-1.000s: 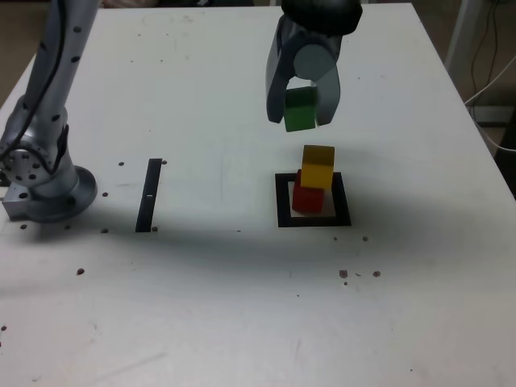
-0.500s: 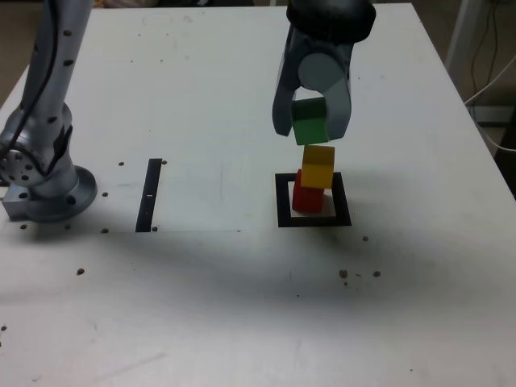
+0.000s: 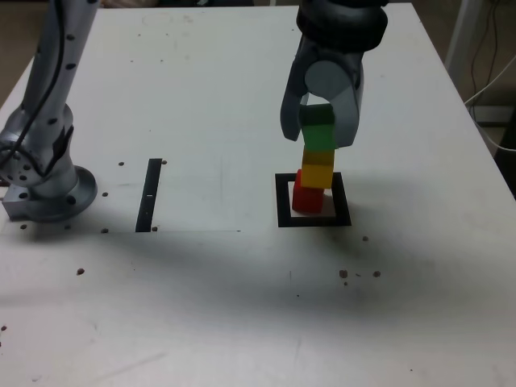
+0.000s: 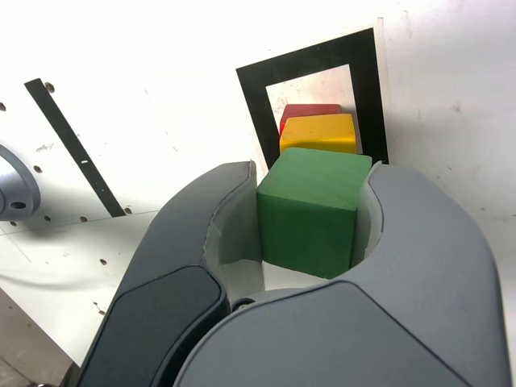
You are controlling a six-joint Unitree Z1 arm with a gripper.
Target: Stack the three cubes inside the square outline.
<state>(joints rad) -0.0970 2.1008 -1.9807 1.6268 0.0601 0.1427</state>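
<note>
Square outline (image 3: 285, 217), black-bordered, set in from the white table (image 3: 435, 322)'s right edge in the exterior view; red cube (image 3: 308, 198), within it; yellow cube (image 3: 318, 176), stacked on the red, slightly offset toward that edge; green cube (image 3: 318, 126), appearing above the yellow, contact unclear; gripper (image 3: 318, 135), one, fingers clamped on the green cube's sides; coming move, judged: straight down, green squared over yellow, lest the offset pair tip

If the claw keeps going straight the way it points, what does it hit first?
Likely the yellow block, met by the green block in the claw. The red block sits beneath the yellow one. Whether green and yellow already touch, I can't tell.
</note>
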